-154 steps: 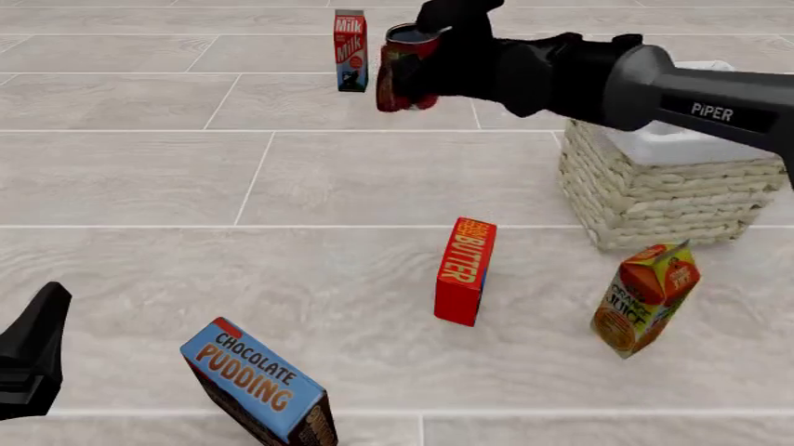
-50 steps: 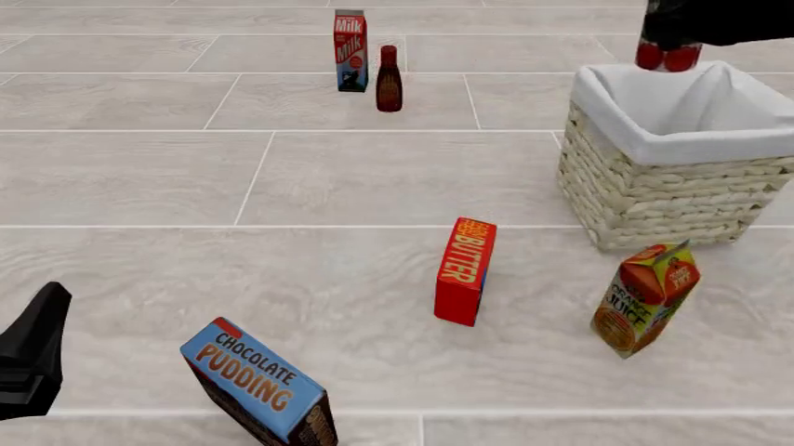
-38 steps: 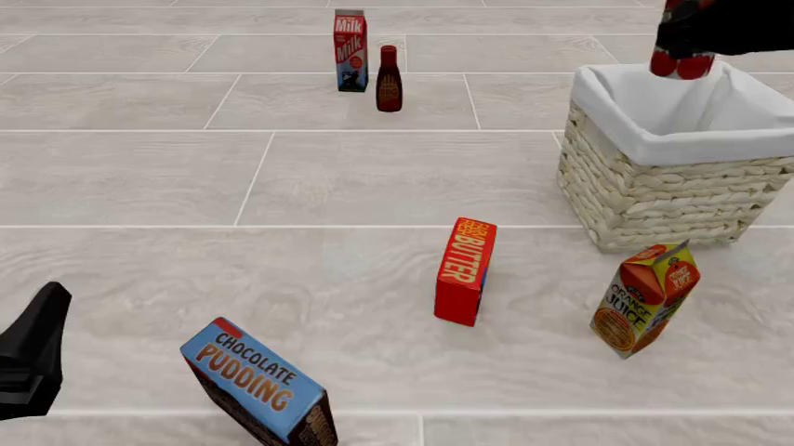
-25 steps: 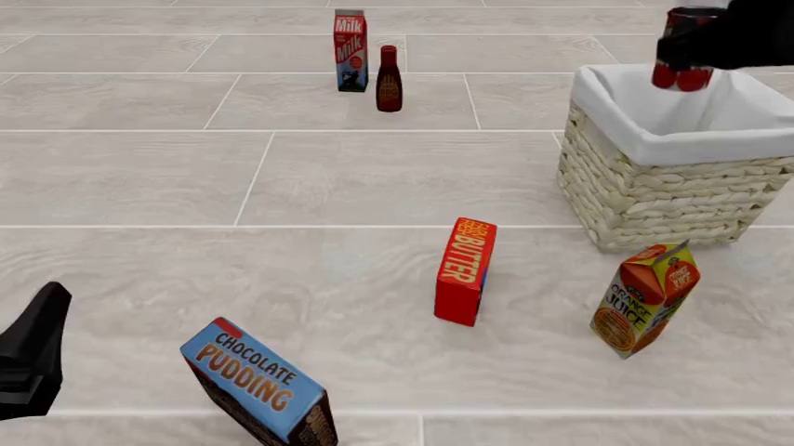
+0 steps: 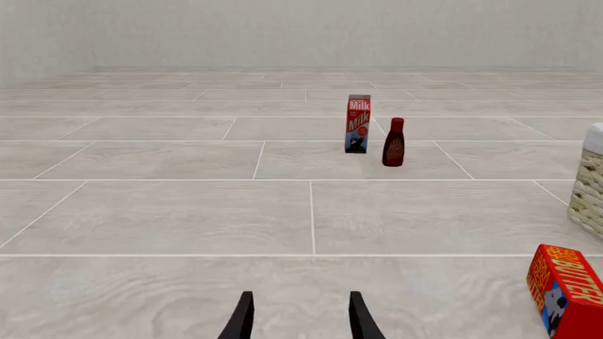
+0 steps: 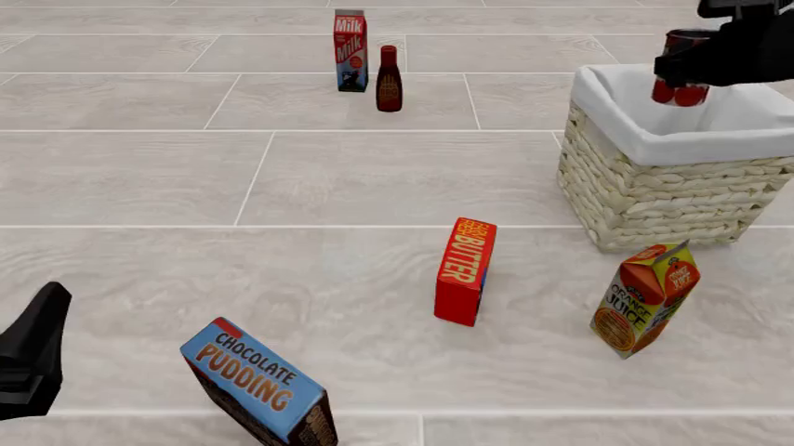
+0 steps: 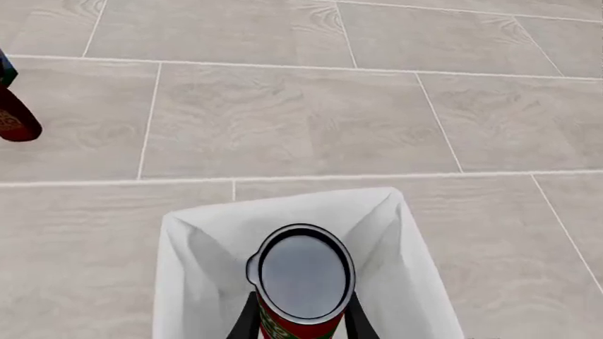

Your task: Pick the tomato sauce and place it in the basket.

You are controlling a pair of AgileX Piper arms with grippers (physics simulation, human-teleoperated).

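Note:
The tomato sauce (image 6: 680, 92) is a small red can with a dark rim, and my right gripper (image 6: 685, 72) is shut on it. It hangs upright over the open top of the basket (image 6: 645, 190), its lower end showing against the white lining. The right wrist view looks straight down on the can's grey lid (image 7: 301, 274), with the basket's white lining (image 7: 193, 275) spread around and below it. My left gripper (image 5: 299, 319) is open and holds nothing; it rests low at the near left (image 6: 35, 353), far from the basket.
A milk carton (image 6: 351, 51) and a dark red-brown bottle (image 6: 389, 80) stand at the back. A butter box (image 6: 464, 271) stands mid-floor. An orange juice carton (image 6: 644, 299) leans in front of the basket. A chocolate pudding box (image 6: 258, 383) sits near the front.
My right gripper carried the can from beside the bottle over to the right, then lowered it over the basket's opening. The left arm has not moved.

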